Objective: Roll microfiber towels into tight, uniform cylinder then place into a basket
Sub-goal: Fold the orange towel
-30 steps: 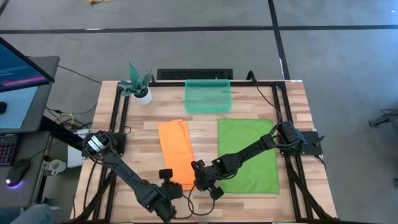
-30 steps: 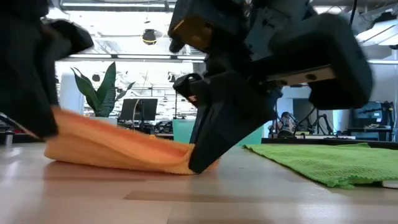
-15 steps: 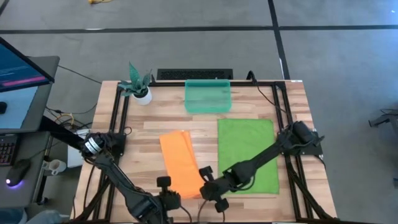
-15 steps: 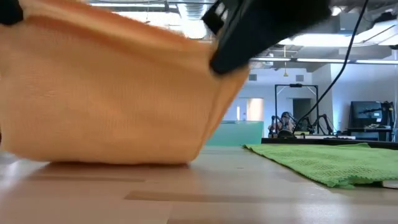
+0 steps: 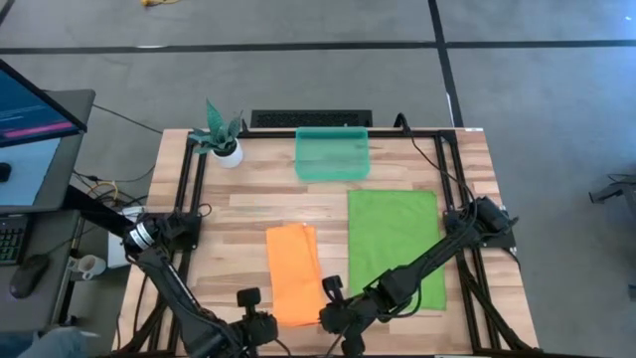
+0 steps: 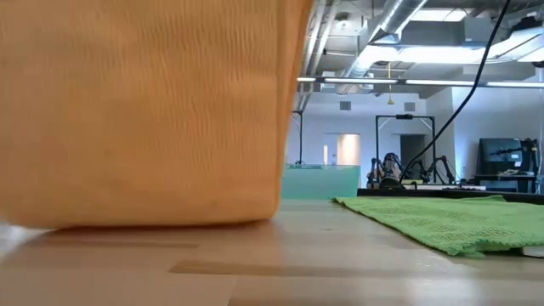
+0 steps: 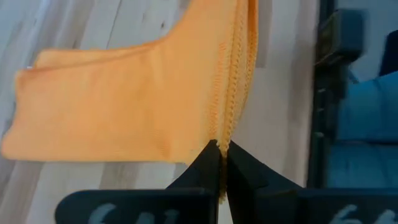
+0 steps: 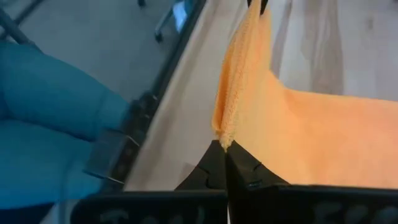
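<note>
The orange towel (image 5: 294,270), folded into a long strip, lies with its far part on the table, its near end raised. In the low view the orange towel (image 6: 144,110) hangs like a curtain down to the tabletop. My left gripper (image 5: 262,320) is shut on its near left corner, and my right gripper (image 5: 332,311) is shut on its near right corner. The green towel (image 5: 394,249) lies flat to the right. The teal basket (image 5: 333,153) stands at the table's far edge, resting on its base. My left gripper pinches the orange towel's stitched hem at the near left corner (image 7: 224,132) between its two shut fingers, which slant down from the left. At least two hems lie together there. That corner is lifted clear. My right gripper pinches the stitched hem at the near right corner (image 8: 225,132) between its shut fingers, slanting down from the right. The near edge runs from there, raised off the table, to the other gripper's fingers (image 8: 255,5).
A potted plant (image 5: 222,137) stands at the far left corner. Black frame rails (image 5: 459,179) run along the table's sides. Bare wood lies between the towels and the basket. A desk with a monitor (image 5: 30,109) stands left of the table.
Both grippers have risen and drawn toward the table's near edge, staying shut on the orange towel. Its near end has lifted into a hanging sheet, and its far end has slid along the table toward the near edge.
</note>
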You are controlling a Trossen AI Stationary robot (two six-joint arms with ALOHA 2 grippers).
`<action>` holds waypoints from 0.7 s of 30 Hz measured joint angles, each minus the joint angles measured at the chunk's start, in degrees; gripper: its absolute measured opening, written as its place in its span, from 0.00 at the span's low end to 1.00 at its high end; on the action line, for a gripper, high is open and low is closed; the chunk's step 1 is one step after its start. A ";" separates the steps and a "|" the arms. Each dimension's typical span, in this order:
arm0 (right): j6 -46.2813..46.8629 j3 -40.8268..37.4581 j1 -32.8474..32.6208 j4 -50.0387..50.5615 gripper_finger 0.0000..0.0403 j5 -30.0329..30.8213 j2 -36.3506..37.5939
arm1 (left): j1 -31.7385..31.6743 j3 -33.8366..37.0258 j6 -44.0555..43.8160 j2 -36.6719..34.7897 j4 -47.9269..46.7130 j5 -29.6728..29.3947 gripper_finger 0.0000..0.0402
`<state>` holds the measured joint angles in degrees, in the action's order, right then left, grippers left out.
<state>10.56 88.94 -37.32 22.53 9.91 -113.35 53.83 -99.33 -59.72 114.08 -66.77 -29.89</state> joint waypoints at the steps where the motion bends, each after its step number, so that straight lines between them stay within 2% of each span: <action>1: 0.52 0.03 -0.07 -0.05 0.01 0.03 0.03 | 0.18 -0.62 0.00 0.00 -0.87 -0.47 0.00; 5: 1.65 0.03 0.00 1.62 0.01 3.45 0.05 | 0.12 -1.22 0.02 0.05 -2.54 -1.04 0.00; 11: 1.34 -0.04 3.06 4.62 0.01 9.34 0.11 | -1.64 0.45 -3.27 0.35 -11.99 -6.29 0.00; 21: 0.55 -0.30 11.04 8.97 0.01 15.90 -2.20 | -9.12 10.66 -5.09 0.37 -15.30 -10.48 0.00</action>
<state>11.11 88.64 -26.28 31.50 25.81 -115.55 44.71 -88.68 -64.82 114.45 -82.07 -40.37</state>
